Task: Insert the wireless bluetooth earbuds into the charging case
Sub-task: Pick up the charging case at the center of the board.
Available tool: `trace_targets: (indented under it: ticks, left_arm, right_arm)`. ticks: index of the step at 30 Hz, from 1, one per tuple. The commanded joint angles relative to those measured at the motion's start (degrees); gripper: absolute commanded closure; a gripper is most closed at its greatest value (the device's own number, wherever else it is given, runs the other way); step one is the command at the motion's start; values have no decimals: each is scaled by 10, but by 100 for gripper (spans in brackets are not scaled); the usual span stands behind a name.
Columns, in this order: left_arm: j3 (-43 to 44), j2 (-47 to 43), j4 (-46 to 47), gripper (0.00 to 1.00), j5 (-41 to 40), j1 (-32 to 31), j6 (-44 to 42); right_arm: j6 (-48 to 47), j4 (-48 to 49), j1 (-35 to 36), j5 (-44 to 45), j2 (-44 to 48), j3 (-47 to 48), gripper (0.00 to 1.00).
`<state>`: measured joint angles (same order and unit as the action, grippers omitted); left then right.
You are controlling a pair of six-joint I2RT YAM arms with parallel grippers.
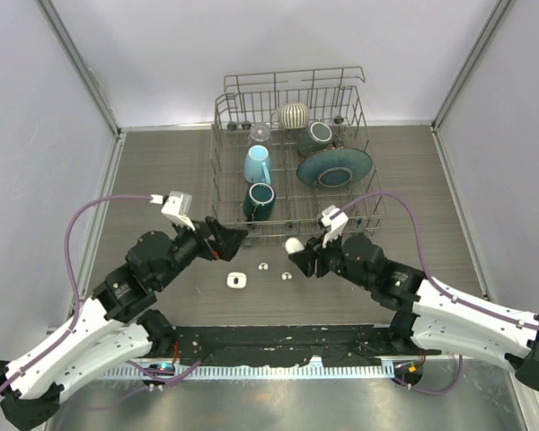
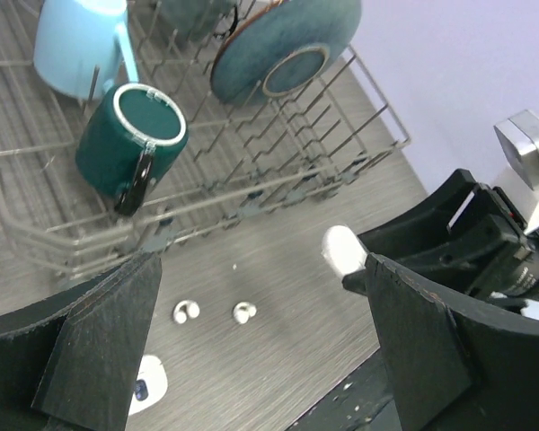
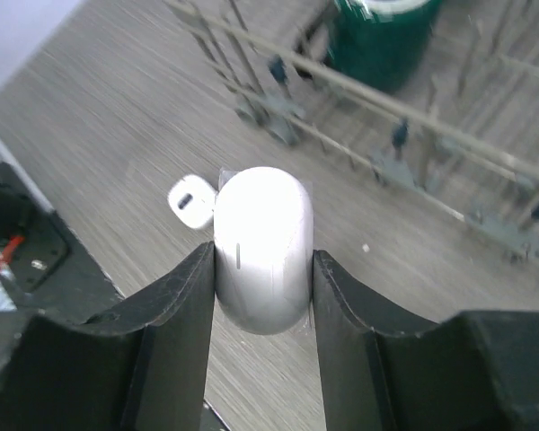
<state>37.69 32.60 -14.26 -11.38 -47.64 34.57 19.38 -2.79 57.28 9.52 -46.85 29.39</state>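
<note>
R grip [image 3: 263, 262] clamped on white case [image 3: 262, 224], pinched btwn both fingers | L grip [image 2: 262, 278] jaws wide, empty | 2 buds [image 2: 186, 312] lay on table [image 1: 162, 180] btwn grips, touching neither

Bright, even overhead light leaves only soft shadows. In the right wrist view the white object [image 3: 262, 247] glares, blown out, and the rack [image 3: 413, 135] behind it blurs. The table [image 2: 278, 224] looks slightly smeared.
</note>
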Motion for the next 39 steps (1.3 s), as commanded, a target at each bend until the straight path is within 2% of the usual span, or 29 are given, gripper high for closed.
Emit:
trace_targets:
  ticks: [1,3,6,8,10,12,16,23,27,31,39]
  left_arm:
    - [82,59,-41,0,17,1,17]
    - [105,85,-61,0,60,1,25]
    - [92,98,-44,0,138,1,26]
    - [85,112,-38,0,159,1,29]
    - [113,138,-88,0,164,1,40]
    - [134,151,-94,1,201,1,40]
    - [135,170,-51,1,282,1,52]
    - [111,218,54,7,361,0,108]
    - [96,224,98,9,369,0,128]
    - [99,233,91,13,352,0,118]
    - [78,237,122,30,335,0,132]
  right_arm:
    - [-44,-11,3,-66,7,74,99]
    - [-75,-22,3,-82,11,98,99]
    - [-153,-23,4,-123,23,87,99]
    - [-189,-16,6,-122,27,73,99]
    - [-221,-22,6,-130,28,83,99]
    - [-235,-24,6,-145,28,100,99]
    - [-279,-44,10,-138,12,123,99]
    - [-301,-48,14,-144,16,137,99]
    - [-301,-42,14,-149,19,134,99]
    - [-293,-28,14,-151,20,127,99]
    - [-285,-3,14,-162,11,124,99]
